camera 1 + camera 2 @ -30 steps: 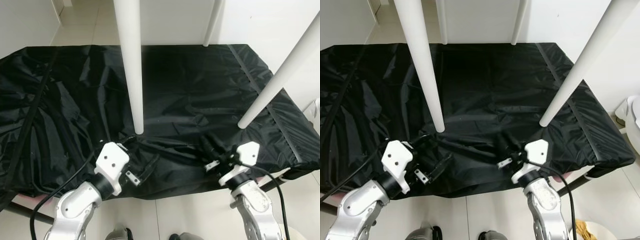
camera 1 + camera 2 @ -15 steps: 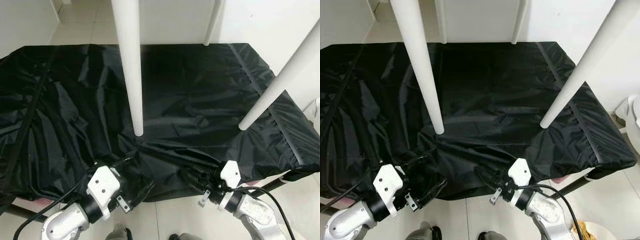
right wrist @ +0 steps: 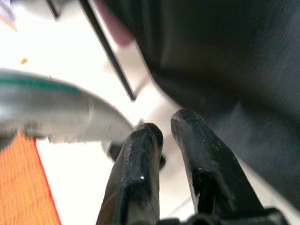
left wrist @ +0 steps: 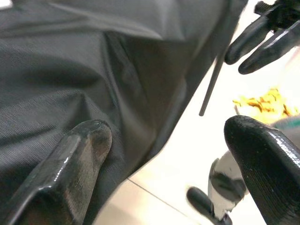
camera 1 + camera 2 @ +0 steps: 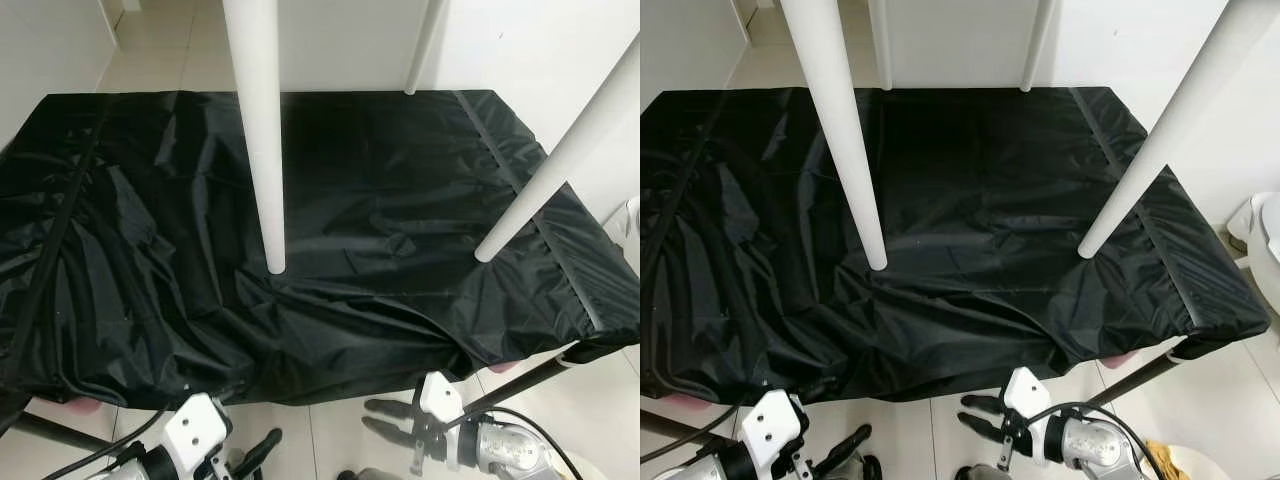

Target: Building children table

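Black cloth (image 5: 350,200) under white legs (image 5: 262,140)

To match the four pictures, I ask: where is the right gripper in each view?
Left eye view: right gripper low, below the black cloth.
Right eye view: same place, low centre.
Left wrist view: its fingers past the cloth's edge.
Right wrist view: its fingers in front.
Shared landmark: the dark frame bar.

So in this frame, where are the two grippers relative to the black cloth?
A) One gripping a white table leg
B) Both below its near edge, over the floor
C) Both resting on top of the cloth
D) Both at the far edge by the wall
B: the left gripper and right gripper hang below the black cloth edge, over the tiled floor.
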You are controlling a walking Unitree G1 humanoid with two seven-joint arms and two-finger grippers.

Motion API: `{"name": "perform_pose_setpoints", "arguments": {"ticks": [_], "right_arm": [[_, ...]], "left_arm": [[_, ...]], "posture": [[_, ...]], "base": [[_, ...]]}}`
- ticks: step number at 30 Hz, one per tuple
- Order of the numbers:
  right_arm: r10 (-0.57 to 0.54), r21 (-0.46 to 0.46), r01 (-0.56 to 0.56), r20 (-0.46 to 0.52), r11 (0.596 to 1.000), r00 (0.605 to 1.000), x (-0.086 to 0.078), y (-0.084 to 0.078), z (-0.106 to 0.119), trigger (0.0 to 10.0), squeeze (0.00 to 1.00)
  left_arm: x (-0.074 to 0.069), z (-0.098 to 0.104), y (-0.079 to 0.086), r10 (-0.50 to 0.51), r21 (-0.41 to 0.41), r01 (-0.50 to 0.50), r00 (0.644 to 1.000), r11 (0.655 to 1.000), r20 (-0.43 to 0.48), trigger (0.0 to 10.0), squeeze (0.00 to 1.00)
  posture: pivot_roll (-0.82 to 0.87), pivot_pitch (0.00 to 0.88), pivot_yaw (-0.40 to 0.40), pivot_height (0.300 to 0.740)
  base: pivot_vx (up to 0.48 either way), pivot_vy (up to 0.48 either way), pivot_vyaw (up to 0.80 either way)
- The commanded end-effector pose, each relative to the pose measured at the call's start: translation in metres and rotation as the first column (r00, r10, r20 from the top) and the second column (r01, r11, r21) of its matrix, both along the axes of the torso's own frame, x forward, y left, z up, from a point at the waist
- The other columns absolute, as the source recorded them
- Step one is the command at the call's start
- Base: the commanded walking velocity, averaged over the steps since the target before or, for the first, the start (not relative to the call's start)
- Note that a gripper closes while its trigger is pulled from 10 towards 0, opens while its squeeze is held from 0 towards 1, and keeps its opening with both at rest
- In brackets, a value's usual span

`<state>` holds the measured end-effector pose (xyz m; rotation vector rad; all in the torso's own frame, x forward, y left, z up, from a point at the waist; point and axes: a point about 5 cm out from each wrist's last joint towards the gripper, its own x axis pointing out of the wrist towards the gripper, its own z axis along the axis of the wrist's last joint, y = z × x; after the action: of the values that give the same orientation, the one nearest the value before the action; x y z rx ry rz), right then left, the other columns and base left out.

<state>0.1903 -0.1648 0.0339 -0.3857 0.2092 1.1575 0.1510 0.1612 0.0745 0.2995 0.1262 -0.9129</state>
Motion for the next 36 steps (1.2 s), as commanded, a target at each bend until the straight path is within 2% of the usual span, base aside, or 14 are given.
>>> {"name": "perform_pose_setpoints", "arguments": {"ticks": [1,11,12,16,19,24,26,27,29,30,31,34,35,36], "right_arm": [[0.024,-0.047,-0.025,-0.026,0.999,0.999,-0.005,-0.004,-0.011,10.0,0.00],[0.006,-0.128,-0.018,-0.088,0.992,0.996,-0.004,-0.014,-0.038,10.0,0.00],[-0.049,-0.165,0.030,-0.110,0.986,0.993,-0.002,-0.017,-0.048,10.0,0.00],[-0.125,-0.203,0.096,-0.134,0.974,0.983,0.000,-0.022,-0.058,10.0,0.00],[-0.250,-0.261,0.203,-0.161,0.944,0.955,0.001,-0.030,-0.070,10.0,0.00],[-0.334,-0.288,0.278,-0.170,0.916,0.927,0.002,-0.034,-0.076,10.0,0.00],[-0.484,-0.325,0.408,-0.198,0.853,0.853,-0.001,-0.042,-0.085,10.0,0.00],[-0.605,-0.339,0.521,-0.227,0.783,0.763,-0.004,-0.049,-0.092,10.0,0.00],[-0.734,-0.372,0.636,-0.265,0.676,0.626,-0.012,-0.057,-0.100,10.0,0.00],[-0.762,-0.386,0.658,-0.271,0.646,0.589,-0.015,-0.058,-0.103,10.0,0.00],[-0.771,-0.395,0.664,-0.271,0.635,0.576,-0.016,-0.058,-0.104,10.0,0.00],[-0.855,-0.422,0.744,-0.289,0.518,0.431,-0.026,-0.063,-0.111,10.0,0.00],[-0.855,-0.422,0.744,-0.289,0.518,0.431,-0.026,-0.063,-0.111,10.0,0.00],[-0.874,-0.436,0.759,-0.294,0.483,0.387,-0.030,-0.062,-0.114,10.0,0.00]], "left_arm": [[-0.014,-0.008,-0.003,-0.186,0.029,0.188,0.980,0.982,-0.077,10.0,0.00],[-0.027,-0.035,0.013,-0.228,0.122,0.247,0.962,0.961,-0.149,10.0,0.00],[-0.032,-0.055,0.021,-0.181,0.145,0.217,0.957,0.965,-0.226,10.0,0.00],[-0.034,-0.072,0.027,-0.139,0.180,0.193,0.951,0.965,-0.276,10.0,0.00],[-0.032,-0.094,0.035,-0.026,0.214,0.109,0.933,0.971,-0.359,10.0,0.00],[-0.032,-0.104,0.037,0.025,0.251,0.075,0.926,0.965,-0.376,10.0,0.00],[-0.034,-0.125,0.039,0.133,0.298,0.003,0.890,0.955,-0.437,10.0,0.00],[-0.034,-0.137,0.039,0.208,0.335,-0.047,0.862,0.941,-0.462,10.0,0.00],[-0.034,-0.149,0.040,0.318,0.393,-0.124,0.819,0.911,-0.478,10.0,0.00],[-0.033,-0.153,0.041,0.356,0.414,-0.152,0.804,0.897,-0.477,10.0,0.00],[-0.033,-0.155,0.041,0.375,0.424,-0.166,0.796,0.890,-0.475,10.0,0.00],[-0.026,-0.161,0.046,0.514,0.482,-0.289,0.735,0.827,-0.441,10.0,0.00],[-0.026,-0.161,0.046,0.514,0.482,-0.289,0.735,0.827,-0.441,10.0,0.00],[-0.024,-0.163,0.048,0.575,0.500,-0.344,0.691,0.795,-0.438,10.0,0.00]], "posture": [[0.01,0.124,-0.003,0.740],[0.02,0.122,-0.001,0.740],[0.02,0.118,0.000,0.740],[0.02,0.116,-0.001,0.740],[0.01,0.106,-0.003,0.740],[0.01,0.101,-0.001,0.740],[0.00,0.088,0.007,0.740],[-0.01,0.081,0.008,0.740],[-0.01,0.076,0.011,0.740],[-0.01,0.076,0.011,0.740],[-0.01,0.076,0.011,0.740],[-0.02,0.061,0.011,0.740],[-0.02,0.061,0.011,0.740],[-0.02,0.059,0.011,0.740]], "base": [[0.000,0.000,0.00],[0.000,0.000,0.00],[0.000,0.000,0.00],[0.000,0.000,0.00],[0.000,0.000,0.00],[0.000,0.000,0.00],[0.000,0.000,0.00],[0.000,0.000,0.00],[0.000,0.000,0.00],[0.000,0.000,0.00],[0.000,0.000,0.00],[0.000,0.000,0.00],[0.000,0.000,0.00],[0.000,0.000,0.00]]}}
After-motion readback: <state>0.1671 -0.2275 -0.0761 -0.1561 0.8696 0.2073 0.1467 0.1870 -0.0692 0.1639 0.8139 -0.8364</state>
